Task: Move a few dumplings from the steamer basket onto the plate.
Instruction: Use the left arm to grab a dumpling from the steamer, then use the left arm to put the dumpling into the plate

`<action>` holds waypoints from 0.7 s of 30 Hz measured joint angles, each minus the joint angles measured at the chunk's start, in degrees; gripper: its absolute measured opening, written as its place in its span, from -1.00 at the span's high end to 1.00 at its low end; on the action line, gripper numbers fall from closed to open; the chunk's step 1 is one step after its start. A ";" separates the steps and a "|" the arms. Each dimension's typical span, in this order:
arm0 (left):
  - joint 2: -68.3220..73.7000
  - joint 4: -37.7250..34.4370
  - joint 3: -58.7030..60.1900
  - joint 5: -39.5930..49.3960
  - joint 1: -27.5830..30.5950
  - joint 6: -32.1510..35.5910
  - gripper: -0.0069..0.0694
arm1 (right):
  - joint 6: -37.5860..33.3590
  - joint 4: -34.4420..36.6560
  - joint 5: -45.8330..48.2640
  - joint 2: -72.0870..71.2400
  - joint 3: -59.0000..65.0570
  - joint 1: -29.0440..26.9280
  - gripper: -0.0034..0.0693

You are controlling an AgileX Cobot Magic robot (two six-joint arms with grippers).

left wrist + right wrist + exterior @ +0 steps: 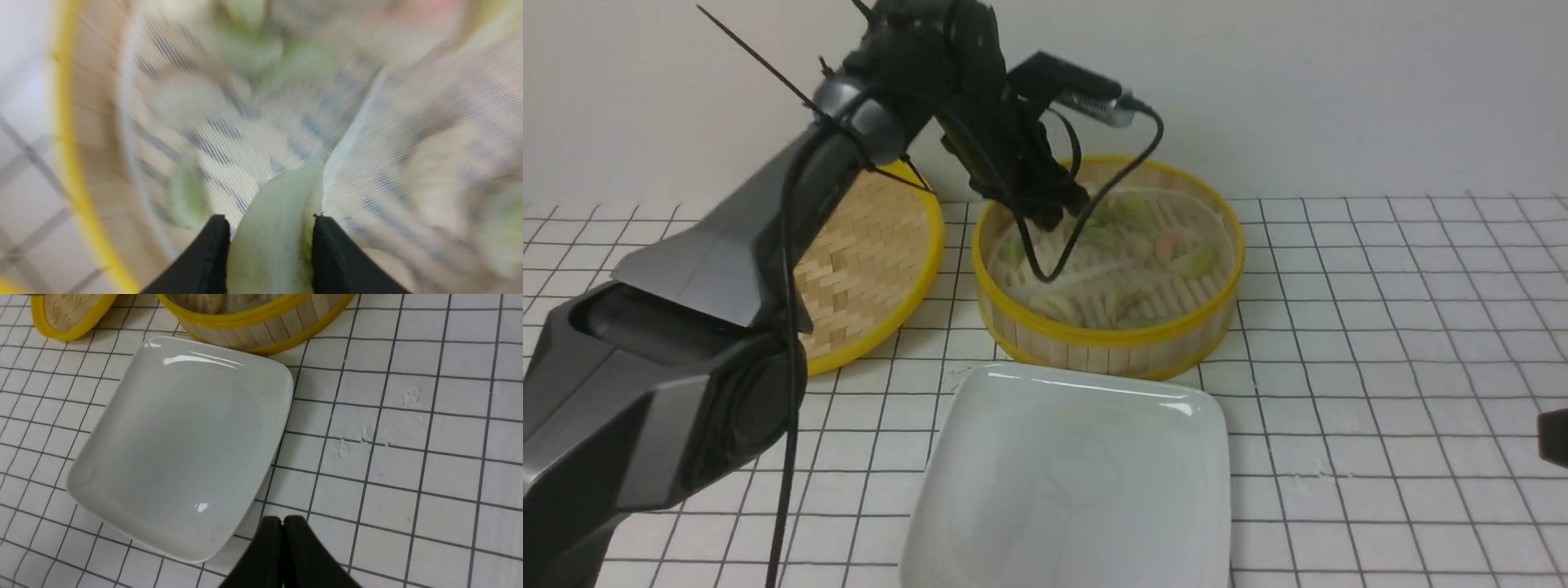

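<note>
The steamer basket (1111, 335) stands at the back centre, with several dumplings (1196, 261) on its cloth liner. My left gripper (1066, 214) reaches down into the basket's back left part. In the left wrist view its black fingers (212, 253) press on both sides of a pale green dumpling (269, 245), and the gripper (269, 218) is shut on it just above the liner. The white plate (1086, 474) lies bare in front of the basket. My right gripper (282, 518) is shut on nothing, high over the table by the plate's (175, 445) corner.
A shallow woven lid (874, 253) with a yellow rim leans to the left of the basket, partly behind my left arm. A white gridded cloth (1380, 343) covers the table. A dark piece of the right arm (1553, 437) shows at the right edge.
</note>
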 joint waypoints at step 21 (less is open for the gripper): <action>-28.72 -8.06 53.34 1.06 -8.45 -3.21 0.22 | -1.32 -0.15 2.25 0.00 -0.02 0.00 0.93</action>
